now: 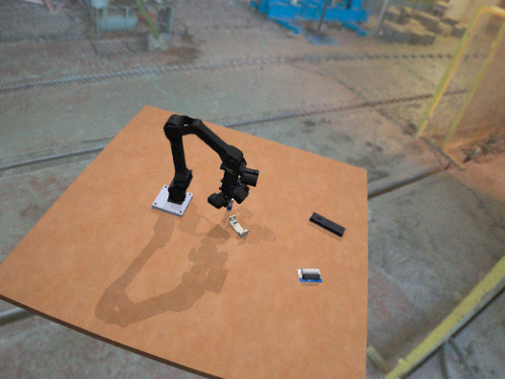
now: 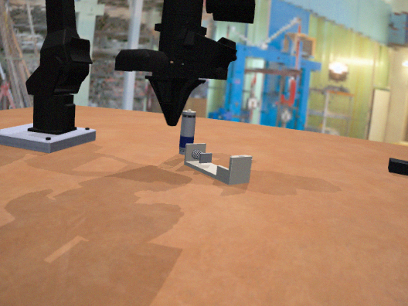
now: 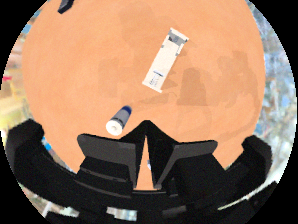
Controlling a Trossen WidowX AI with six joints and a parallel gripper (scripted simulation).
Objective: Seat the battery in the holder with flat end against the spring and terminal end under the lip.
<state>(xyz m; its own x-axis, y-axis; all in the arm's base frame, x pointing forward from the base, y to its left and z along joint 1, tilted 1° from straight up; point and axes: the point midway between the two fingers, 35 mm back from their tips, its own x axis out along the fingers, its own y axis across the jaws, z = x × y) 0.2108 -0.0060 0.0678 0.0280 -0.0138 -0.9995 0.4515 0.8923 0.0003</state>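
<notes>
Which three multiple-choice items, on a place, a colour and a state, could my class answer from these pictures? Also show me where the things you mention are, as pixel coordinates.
1. Where is the battery [image 2: 188,127] [image 3: 120,120]?
A) inside the holder [image 1: 237,227] [image 2: 210,168] [image 3: 165,60]
B) on the base plate
C) beside the holder's spring end

2. What colour is the band near the battery's lower end?
A) blue
B) red
C) green

3. How does the gripper [image 2: 172,124] [image 3: 147,123] stand?
A) wide open
B) shut, holding nothing
C) shut on the battery

Key:
1 C: the exterior view shows it standing near the spring.
2 A: that band is blue there.
3 B: its fingertips meet, with the battery outside them.
</notes>
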